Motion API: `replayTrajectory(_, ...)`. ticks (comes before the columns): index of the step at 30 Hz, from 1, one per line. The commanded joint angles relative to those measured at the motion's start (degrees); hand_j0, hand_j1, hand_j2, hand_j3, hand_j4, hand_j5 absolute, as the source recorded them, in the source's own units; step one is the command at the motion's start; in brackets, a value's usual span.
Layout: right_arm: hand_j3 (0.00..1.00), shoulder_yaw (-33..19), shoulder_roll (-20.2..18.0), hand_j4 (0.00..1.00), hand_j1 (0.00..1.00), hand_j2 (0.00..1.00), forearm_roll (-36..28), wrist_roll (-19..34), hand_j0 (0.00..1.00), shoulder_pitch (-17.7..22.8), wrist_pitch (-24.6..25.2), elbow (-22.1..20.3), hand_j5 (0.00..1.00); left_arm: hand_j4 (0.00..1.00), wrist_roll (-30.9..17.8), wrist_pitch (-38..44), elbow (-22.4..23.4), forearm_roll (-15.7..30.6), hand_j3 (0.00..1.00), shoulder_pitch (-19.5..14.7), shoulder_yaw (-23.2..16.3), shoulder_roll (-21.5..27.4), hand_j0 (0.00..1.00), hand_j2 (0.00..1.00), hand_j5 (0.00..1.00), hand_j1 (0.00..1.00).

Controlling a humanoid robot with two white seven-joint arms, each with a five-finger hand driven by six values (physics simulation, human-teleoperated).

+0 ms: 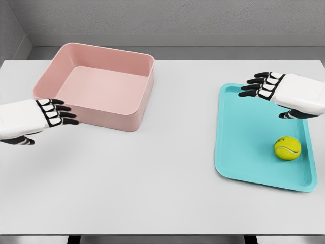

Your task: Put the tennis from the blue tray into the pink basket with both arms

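the ball (287, 148) lies in the tray (244, 152), toward its near right side, untouched and below the right hand (287, 94). that hand hovers over the tray's far end with its fingers (256, 87) spread and straight, pointing left, holding nothing; the thumb hangs down on the side nearer the ball. the left hand (30, 118) sits at the near left wall of the basket (94, 84), its fingers (63, 114) also extended and slightly fanned, their tips just at or against the pink wall (contact cannot be told from here). nothing is in the basket.

by the look of it the task is at its opening step: the approach, with no grasp made. the tray and basket rest well apart on the tabletop, so the ball has a long way to travel leftward.

the next move calls for the right hand to draw back toward the ball, turn palm down over it, and curl the fingers round it. since a ball on a flat tray may roll off at a nudge, the descent should be centred. the left hand seems placed to steady the basket or take a handover.
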Motion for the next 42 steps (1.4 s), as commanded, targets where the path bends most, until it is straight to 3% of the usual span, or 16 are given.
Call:
replayTrajectory(1, 1.0, -0.1, -0.1, 1.0, 1.0, 1.0, -0.2, 0.0, 1.0, 0.0, 0.0, 0.0, 1.0, 1.0, -0.9, 0.1, 0.0, -0.3, 1.0, 0.0, -0.2, 0.5, 1.0, 1.0, 1.0, 1.0)
replayTrajectory(5, 1.0, 0.3, -1.3, 1.0, 1.0, 1.0, 0.5, 0.1, 1.0, 0.4, 0.0, 1.3, 1.0, 1.0, -1.0, 0.1, 0.0, -1.0, 1.0, 0.0, -0.5, 0.5, 1.0, 1.0, 1.0, 1.0)
replayTrajectory(11, 1.0, 0.5, -7.0, 1.0, 1.0, 1.0, -0.4, 0.4, 1.0, 4.5, 0.0, 1.1, 1.0, 1.0, -1.1, 0.1, 0.0, -2.8, 1.0, 0.2, -1.9, -0.3, 1.0, 1.0, 1.0, 1.0)
replayTrajectory(18, 1.0, 0.5, -7.0, 1.0, 1.0, 1.0, -0.5, 0.3, 1.0, 6.1, 0.0, 0.9, 1.0, 1.0, -1.7, 0.1, 0.0, -4.5, 1.0, 0.2, -2.6, -1.9, 1.0, 1.0, 1.0, 1.0)
replayTrajectory(21, 1.0, 0.5, -7.8, 1.0, 1.0, 1.0, -5.7, 0.2, 1.0, 7.1, 0.0, 1.0, 1.0, 1.0, -1.7, 0.1, 0.0, -5.6, 1.0, 0.2, -2.6, -3.0, 1.0, 1.0, 1.0, 1.0)
replayTrajectory(27, 1.0, 0.6, -7.7, 1.0, 1.0, 1.0, -8.8, 0.2, 1.0, 9.1, 0.0, 1.1, 1.0, 1.0, -1.7, 0.1, 0.0, -5.6, 1.0, 0.4, -3.7, -1.3, 1.0, 1.0, 1.0, 1.0)
replayTrajectory(35, 1.0, 0.5, -9.6, 1.0, 1.0, 1.0, -16.5, 0.3, 1.0, 12.7, 0.0, 1.6, 1.0, 1.0, -1.5, 0.1, 1.0, 0.9, 1.0, 0.7, -6.3, -1.3, 1.0, 1.0, 1.0, 1.0)
replayTrajectory(42, 1.0, 0.6, -8.0, 1.0, 1.0, 1.0, -21.1, 0.2, 1.0, 16.0, 0.0, 8.2, 1.0, 1.0, -1.6, 0.1, 1.5, 2.0, 1.0, 1.2, -6.3, -1.1, 1.0, 1.0, 1.0, 1.0)
